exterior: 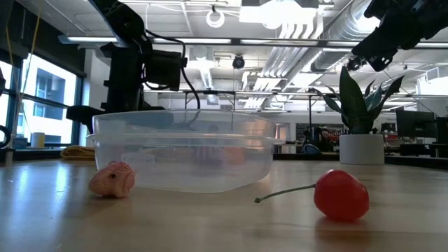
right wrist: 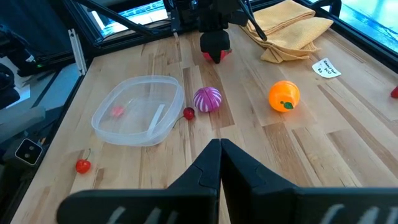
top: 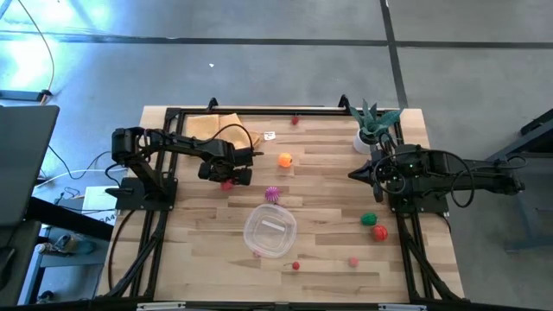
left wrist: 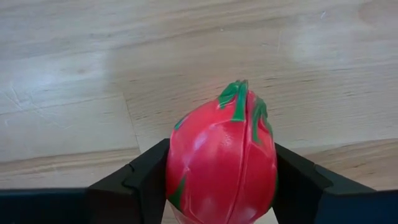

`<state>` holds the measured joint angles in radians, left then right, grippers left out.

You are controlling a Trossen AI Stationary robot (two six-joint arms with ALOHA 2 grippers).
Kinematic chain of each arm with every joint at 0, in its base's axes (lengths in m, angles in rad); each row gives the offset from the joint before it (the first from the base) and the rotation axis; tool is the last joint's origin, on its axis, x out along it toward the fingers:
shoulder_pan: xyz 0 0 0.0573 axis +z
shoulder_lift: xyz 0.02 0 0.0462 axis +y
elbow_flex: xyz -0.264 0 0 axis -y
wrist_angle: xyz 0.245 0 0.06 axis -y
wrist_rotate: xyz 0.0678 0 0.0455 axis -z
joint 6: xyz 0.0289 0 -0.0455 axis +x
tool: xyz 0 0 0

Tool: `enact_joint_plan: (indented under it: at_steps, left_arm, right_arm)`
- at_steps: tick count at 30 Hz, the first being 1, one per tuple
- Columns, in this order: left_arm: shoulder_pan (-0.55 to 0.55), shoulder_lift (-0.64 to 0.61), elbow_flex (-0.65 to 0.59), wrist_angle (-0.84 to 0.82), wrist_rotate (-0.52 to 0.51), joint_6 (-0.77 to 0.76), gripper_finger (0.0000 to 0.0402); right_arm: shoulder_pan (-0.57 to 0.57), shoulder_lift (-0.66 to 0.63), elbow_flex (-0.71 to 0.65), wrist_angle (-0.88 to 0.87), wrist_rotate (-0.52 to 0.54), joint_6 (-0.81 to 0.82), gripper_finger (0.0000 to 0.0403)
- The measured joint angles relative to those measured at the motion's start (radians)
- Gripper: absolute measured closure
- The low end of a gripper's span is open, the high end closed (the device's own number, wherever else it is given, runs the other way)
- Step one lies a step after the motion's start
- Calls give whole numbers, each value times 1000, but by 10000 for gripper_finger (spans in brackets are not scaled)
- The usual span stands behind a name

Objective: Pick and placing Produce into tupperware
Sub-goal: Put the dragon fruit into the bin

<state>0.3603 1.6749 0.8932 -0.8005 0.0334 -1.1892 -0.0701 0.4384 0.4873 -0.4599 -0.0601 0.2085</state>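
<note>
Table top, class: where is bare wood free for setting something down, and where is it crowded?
Free: the strip between the left hand and the table's near edge, left of the tupperware; also between the orange and the potted plant. Crowded: around the tupperware, with the magenta fruit and cherry close by.

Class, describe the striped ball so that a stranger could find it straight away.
Start at the clear plastic container near the table's middle. Just beyond its far rim, towards the orange toy fruit, sits the magenta ball. Only it has pale stripes.
</note>
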Motion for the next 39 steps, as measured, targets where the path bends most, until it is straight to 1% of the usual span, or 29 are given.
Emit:
enact_joint_plan:
  at_steps: [4,10,13,15,17,20,23,27,31,34,39]
  left_arm:
    - [0,-8,9,-9,0,0,202]
    - [-1,-77,39,-35,0,3,184]
    - [-1,-112,81,-93,19,3,187]
    - [-7,-134,120,-137,43,9,196]
    - [-23,-154,170,-183,44,24,204]
    - [-65,-175,266,-259,21,31,205]
    - [-120,-177,371,-334,8,32,195]
    - [-214,-166,469,-378,-13,41,184]
    - [-308,-156,487,-366,-49,23,192]
    - [-359,-133,488,-353,-54,-13,201]
    - [-390,-74,486,-278,-57,-18,199]
  right_arm:
    - [0,0,0,0,0,0,402]
    - [0,0,0,0,0,0,402]
    - [0,0,0,0,0,0,402]
    - [0,0,0,0,0,0,402]
    - [0,0,0,0,0,0,402]
    - [0,0,0,0,0,0,402]
    - [0,0,0,0,0,0,402]
    - [0,0,0,0,0,0,402]
    - [0,0,0,-1,0,0,402]
    - [0,0,0,-1,0,0,402]
    - [0,0,0,-1,0,0,402]
